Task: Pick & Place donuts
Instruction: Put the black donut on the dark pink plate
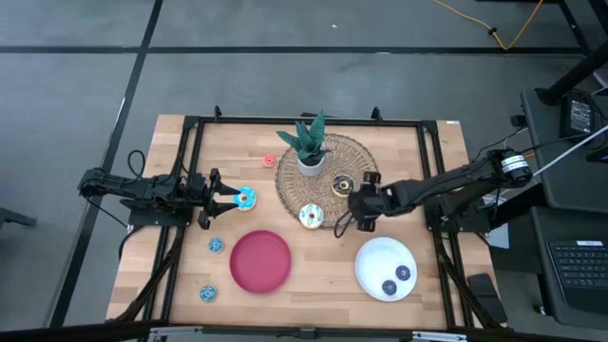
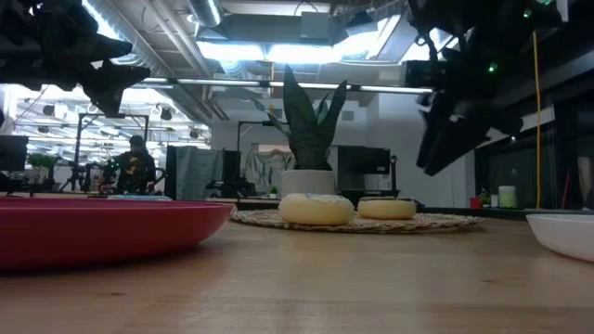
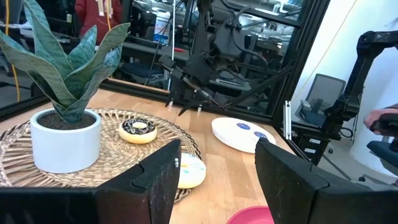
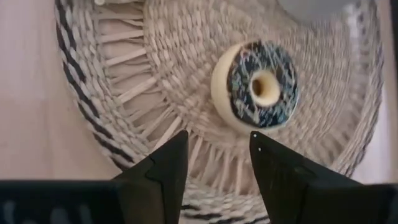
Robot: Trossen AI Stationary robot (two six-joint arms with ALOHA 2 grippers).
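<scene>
Two jaws of right gripper (image 4: 214,165) part-open, empty, hovering just short of chocolate donut (image 4: 255,88) lying flat on woven mat (image 1: 356,157), beside potted plant (image 1: 309,142). Left gripper (image 1: 217,197) farther off, by blue donut (image 1: 246,199).

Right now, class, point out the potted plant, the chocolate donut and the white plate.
potted plant (image 1: 310,147): high view, on its green leaves.
chocolate donut (image 4: 260,88): right wrist view, on its dark icing.
white plate (image 1: 375,258): high view, on a bare part.

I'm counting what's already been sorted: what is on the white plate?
Two small dark-blue donuts lie on the white plate; the rest of it looks bare. Nothing covers the plate from above.
</scene>
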